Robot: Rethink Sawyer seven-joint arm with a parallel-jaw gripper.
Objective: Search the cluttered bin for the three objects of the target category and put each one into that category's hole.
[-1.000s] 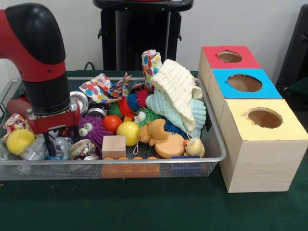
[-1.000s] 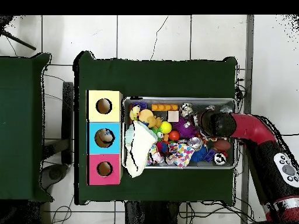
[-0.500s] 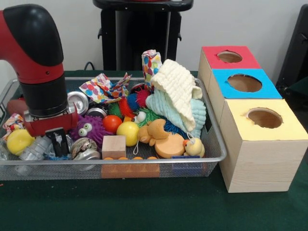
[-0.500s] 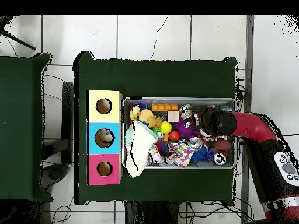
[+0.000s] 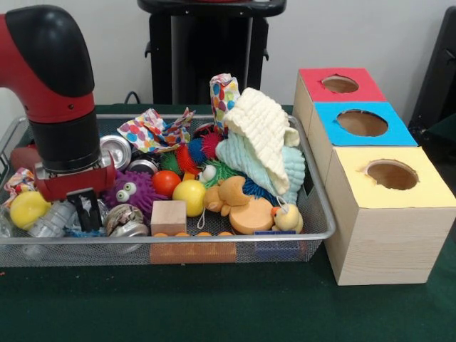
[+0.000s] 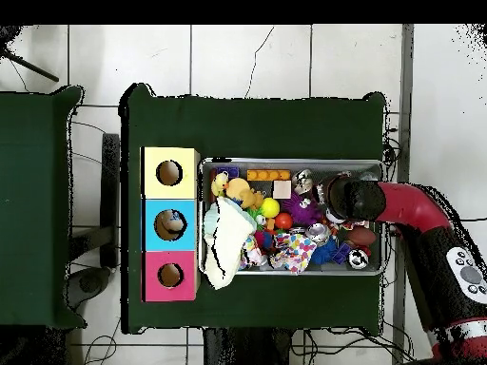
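Observation:
The wire mesh bin (image 5: pixel 214 239) is full of toys, cloths and cans; it also shows in the overhead view (image 6: pixel 290 274). My gripper (image 5: pixel 84 208) is down inside the bin's left end in the front view. It sits among a crushed silver can (image 5: pixel 122 219), a crumpled clear piece (image 5: pixel 53 219) and a purple spiky toy with eyes (image 5: pixel 135 191). What it touches is hidden. In the overhead view the arm's black wrist (image 6: pixel 344 198) covers it. Three boxes with round holes stand beside the bin: red (image 5: pixel 313 78), blue (image 5: pixel 328 117), yellow (image 5: pixel 356 185).
The bin also holds a yellow ball (image 5: pixel 189 196), an orange-red ball (image 5: pixel 166 182), a wooden block (image 5: pixel 169 216), an orange toy animal (image 5: pixel 231 196), a small duck (image 5: pixel 287 217), a cream cloth (image 5: pixel 263 135), a dotted cloth (image 5: pixel 153 130) and a yellow ball (image 5: pixel 28 208) at far left.
In the front view the gripper has stayed almost in place inside the bin's left end. Over the last half second it has barely moved.

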